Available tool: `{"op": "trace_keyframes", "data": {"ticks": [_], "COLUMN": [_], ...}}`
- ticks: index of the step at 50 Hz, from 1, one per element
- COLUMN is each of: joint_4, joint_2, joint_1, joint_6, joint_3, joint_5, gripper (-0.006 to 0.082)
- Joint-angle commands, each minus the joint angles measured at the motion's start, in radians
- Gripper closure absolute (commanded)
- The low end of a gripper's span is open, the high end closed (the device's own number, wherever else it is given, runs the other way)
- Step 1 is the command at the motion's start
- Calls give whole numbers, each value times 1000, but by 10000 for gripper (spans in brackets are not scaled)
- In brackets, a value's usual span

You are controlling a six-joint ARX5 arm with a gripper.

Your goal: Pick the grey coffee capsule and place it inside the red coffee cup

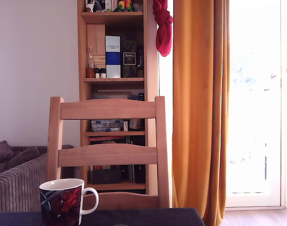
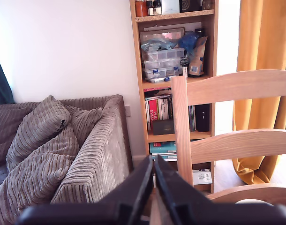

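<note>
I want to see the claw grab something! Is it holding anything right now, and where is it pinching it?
Nothing is held. In the wrist view the gripper has its fingers pressed together with nothing between them, aimed at the chair and sofa.

A wooden ladder-back chair [image 1: 108,150] stands at the far edge of the dark desk [image 1: 148,216]. Behind it rises a tall wooden bookshelf [image 1: 114,94] packed with boxes, bottles and books, against a plain white wall [image 1: 35,70]. At nine o'clock from the chair sits a grey corduroy sofa [image 2: 63,154] with matching cushions. At three o'clock hangs an orange curtain [image 1: 200,108], and beyond it a glazed door [image 1: 259,103] lets in strong daylight. A red cloth [image 1: 163,26] hangs at the shelf's upper corner. Wooden floor [image 1: 256,216] shows below the door.
</note>
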Motion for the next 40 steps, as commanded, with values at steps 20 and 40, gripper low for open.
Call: {"op": "trace_keyframes", "data": {"ticks": [20,40], "joint_4": [-59,36], "joint_2": [-14,20], "joint_1": [45,-8], "joint_6": [-89,-375], "joint_3": [-44,11], "joint_5": [63,514], "gripper": [776,784]}}
